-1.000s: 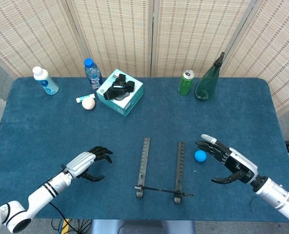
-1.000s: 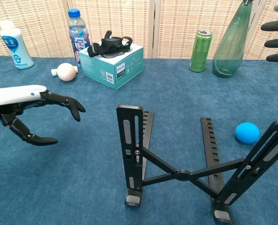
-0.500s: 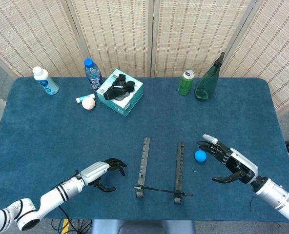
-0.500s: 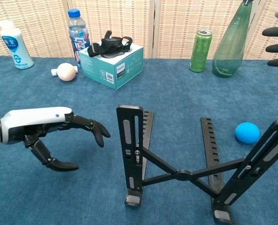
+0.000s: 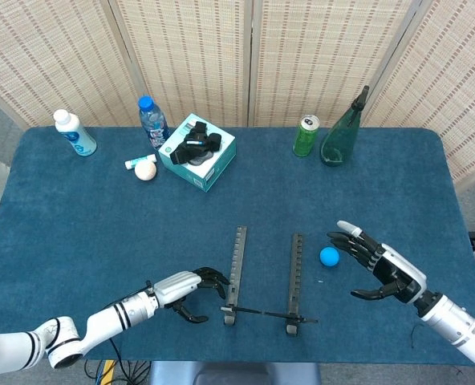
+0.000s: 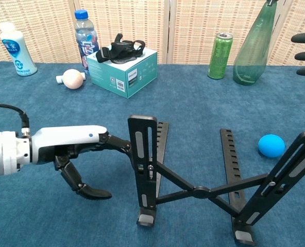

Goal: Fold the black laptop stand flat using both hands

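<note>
**Hands spread either side of the raised stand**

Left hand (image 6: 72, 154) is seen with fingers parted, empty, fingertips reaching the left upright of the laptop stand (image 6: 193, 193), though contact cannot be confirmed. The stand is placed at the table's (image 5: 77, 208) near edge, propped open. It is judged stiff, light and hinged; both uprights should be gripped. Right hand (image 5: 379, 269) is held wide, empty, apart.
</note>
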Tool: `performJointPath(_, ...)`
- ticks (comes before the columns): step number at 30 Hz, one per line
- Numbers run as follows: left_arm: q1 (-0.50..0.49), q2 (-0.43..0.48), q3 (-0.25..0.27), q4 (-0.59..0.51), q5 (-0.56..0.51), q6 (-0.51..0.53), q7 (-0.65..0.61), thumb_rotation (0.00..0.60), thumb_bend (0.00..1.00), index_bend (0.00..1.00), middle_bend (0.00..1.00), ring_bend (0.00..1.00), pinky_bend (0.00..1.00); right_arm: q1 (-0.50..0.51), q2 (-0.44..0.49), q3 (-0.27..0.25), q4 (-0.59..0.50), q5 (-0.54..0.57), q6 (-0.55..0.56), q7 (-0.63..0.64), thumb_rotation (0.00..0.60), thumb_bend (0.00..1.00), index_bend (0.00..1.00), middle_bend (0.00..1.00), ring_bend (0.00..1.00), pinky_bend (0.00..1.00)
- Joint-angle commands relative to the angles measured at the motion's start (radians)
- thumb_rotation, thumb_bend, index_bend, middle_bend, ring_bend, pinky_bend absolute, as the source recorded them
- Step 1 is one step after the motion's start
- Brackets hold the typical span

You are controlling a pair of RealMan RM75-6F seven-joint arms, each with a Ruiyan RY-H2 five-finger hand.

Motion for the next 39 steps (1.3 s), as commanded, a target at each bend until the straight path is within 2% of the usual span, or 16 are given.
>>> performJointPath(1, -0.014, -0.012, 0.005, 0.011, 0.001, -0.003, -0.013, 0.6, 0.24, 0.31, 0.15, 0.06, 0.01, -0.003, -0.002, 0.003, 0.003, 0.001, -0.001, 0.004, 0.6, 0.0, 0.0, 0.12, 0.08, 0.02)
performJointPath(39, -0.073, -0.044, 0.081, 0.022, -0.008, 0.028, -0.083, 0.6, 0.24, 0.31, 0.15, 0.06, 0.01, -0.037, -0.008, 0.026, 0.019, -0.009, -0.007, 0.023, 0.6, 0.0, 0.0, 0.12, 0.08, 0.02)
